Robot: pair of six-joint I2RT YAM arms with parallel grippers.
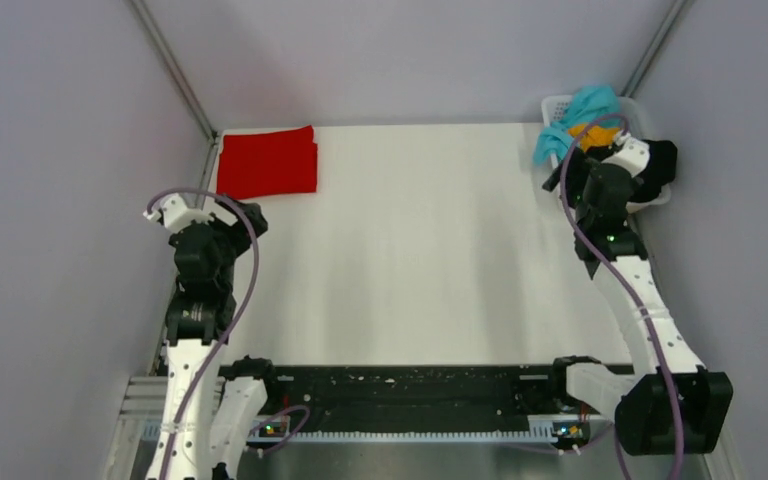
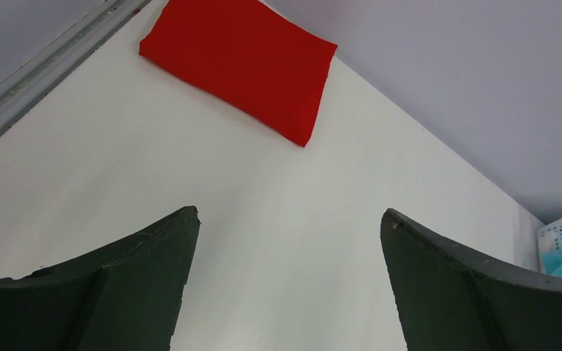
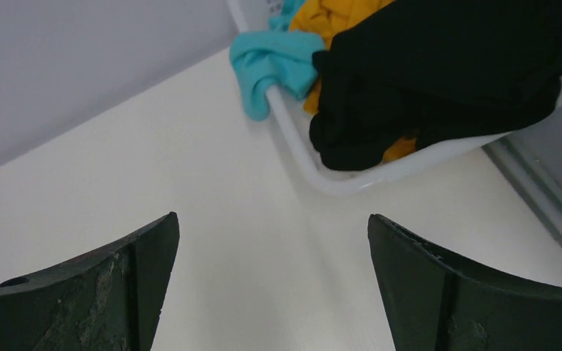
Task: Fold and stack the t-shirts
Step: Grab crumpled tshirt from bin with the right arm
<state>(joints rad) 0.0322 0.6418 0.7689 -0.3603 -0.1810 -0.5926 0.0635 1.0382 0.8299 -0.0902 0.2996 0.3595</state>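
Left jaws stand fully spread and hold nothing. Their dark fingers (image 2: 139,292) are cut off at the bottom edge of the left wrist view, with bare white tabletop (image 2: 285,219) between them. Well ahead of them lies the red t-shirt (image 2: 241,62), folded into a flat rectangle at the tabletop's far edge.

Right jaws are equally wide and empty, fingers (image 3: 117,292) likewise cropped. Just ahead of them sits the white basket (image 3: 351,179), its near rim in full sight and its far part out of frame. The black t-shirt (image 3: 439,73) is heaped nearest, against that rim. The orange t-shirt (image 3: 329,14) shows beneath and behind it, mostly covered. The teal t-shirt (image 3: 267,62) hangs over the rim to the left.

Seen from the top, both sets of jaws show partly past the wrists, and the right arm (image 1: 610,200) covers much of the basket. Only that view places the red t-shirt and basket at opposite far corners.
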